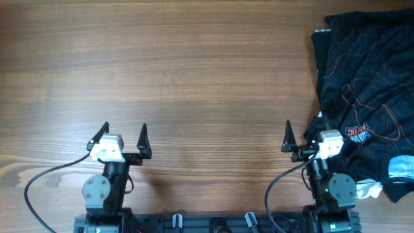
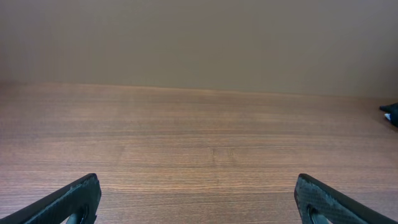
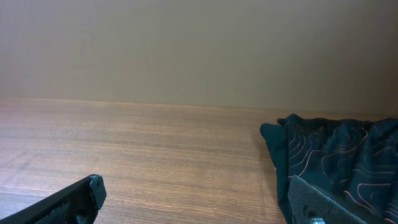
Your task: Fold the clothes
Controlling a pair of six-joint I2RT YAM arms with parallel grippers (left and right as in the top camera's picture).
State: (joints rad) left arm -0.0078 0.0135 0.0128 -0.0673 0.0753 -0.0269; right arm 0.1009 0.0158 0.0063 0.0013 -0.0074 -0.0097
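The black jersey (image 1: 369, 84) with thin orange contour lines lies crumpled at the table's right edge, with a coloured logo and a white patch near its lower end. It also shows in the right wrist view (image 3: 336, 155) at the right, and as a sliver in the left wrist view (image 2: 390, 113). My right gripper (image 1: 304, 137) is open and empty, its right finger at the jersey's left edge. In its own view (image 3: 194, 200) the right finger stands in front of the cloth. My left gripper (image 1: 124, 137) is open and empty over bare wood, far left of the jersey; its own view (image 2: 198, 200) shows only wood between the fingers.
The wooden table (image 1: 194, 71) stretches left of the jersey. A black cable (image 1: 45, 178) runs from the left arm's base at the front edge. A plain beige wall (image 3: 186, 50) stands behind the table's far edge.
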